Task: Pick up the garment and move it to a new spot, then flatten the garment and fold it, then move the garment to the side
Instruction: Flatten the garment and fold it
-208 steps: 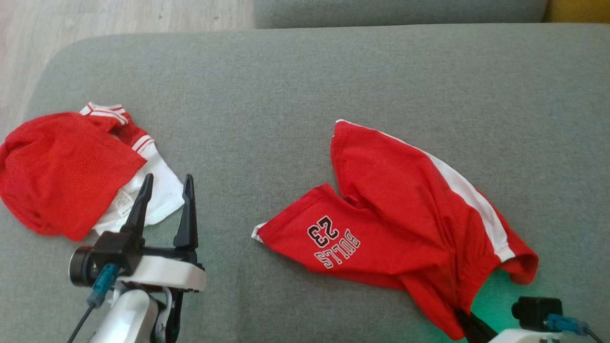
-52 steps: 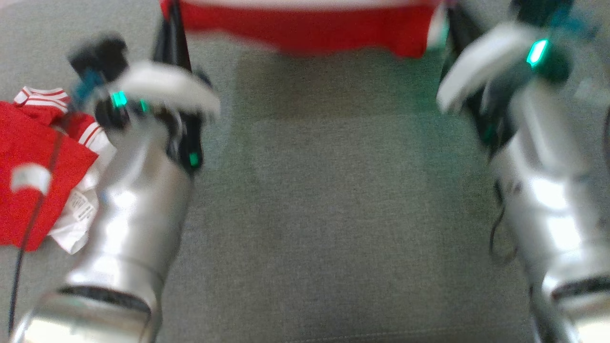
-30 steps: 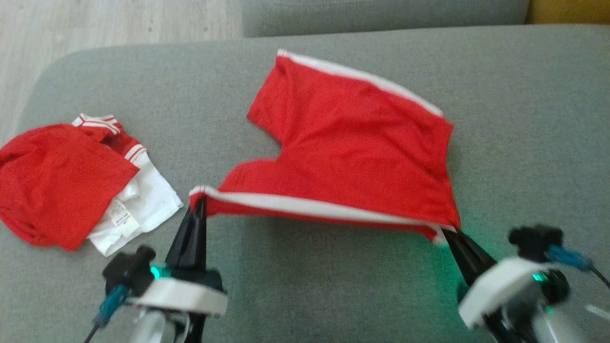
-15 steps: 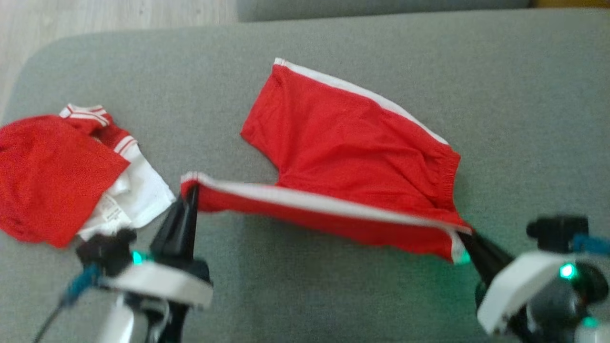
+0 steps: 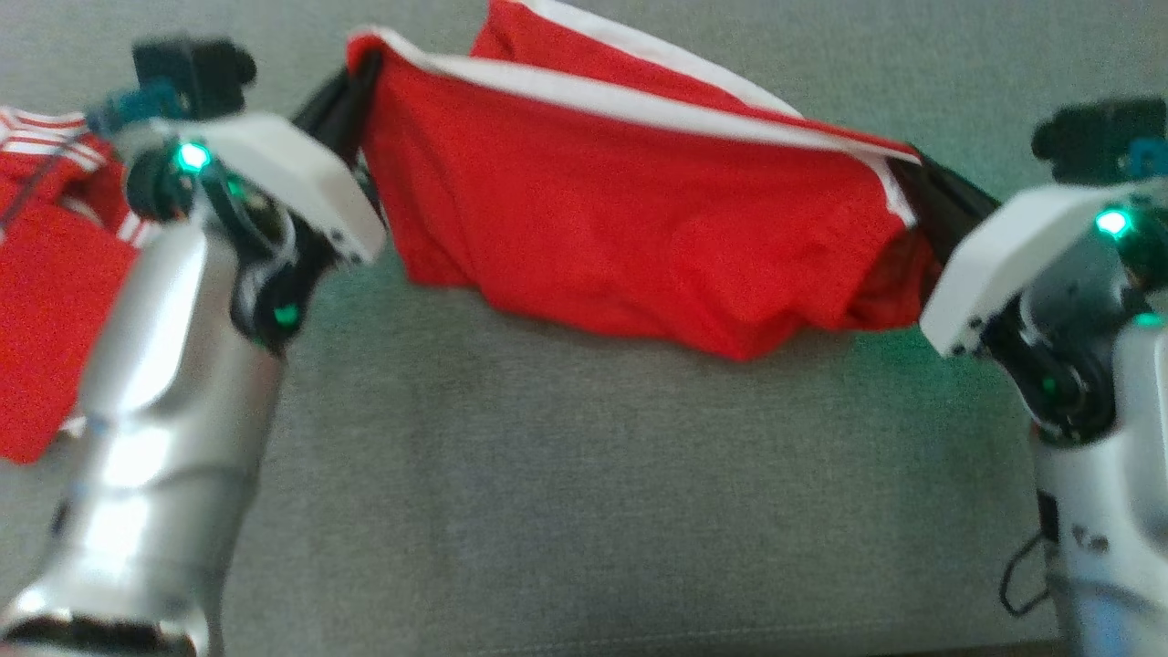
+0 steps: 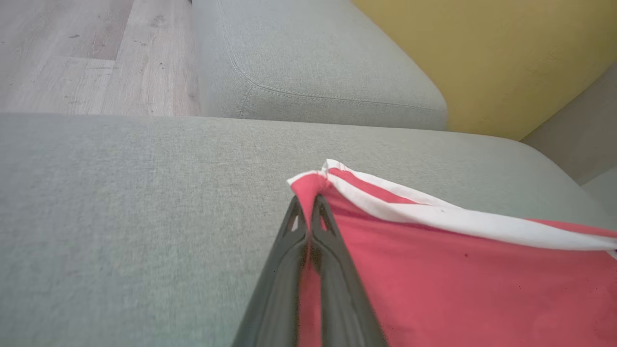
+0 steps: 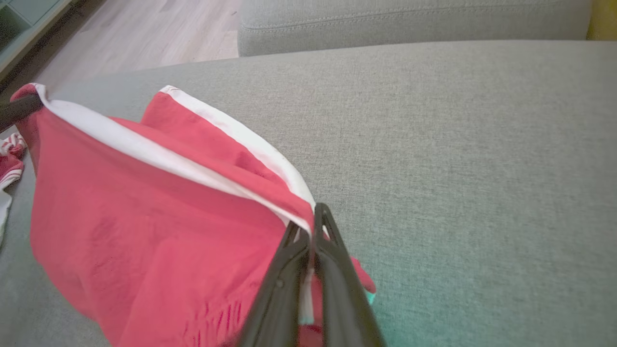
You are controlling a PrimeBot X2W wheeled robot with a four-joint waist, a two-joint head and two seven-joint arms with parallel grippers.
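The garment is a pair of red shorts with white side stripes, lifted and stretched between both arms above the grey sofa seat. My left gripper is shut on its left corner; in the left wrist view the two dark fingers pinch the red hem of the shorts. My right gripper is shut on the opposite corner, and in the right wrist view it clamps the white-striped edge of the shorts. The cloth hangs down in a loose sag between the grippers.
Another red and white garment lies on the seat at the far left, behind my left forearm. The grey sofa cushion spreads below the hanging shorts. A second cushion, wood floor and a yellow wall lie beyond.
Both arms have hold of the shorts, so the cloth now hangs between the grippers instead of lying spread. The head view has tilted down and closer.
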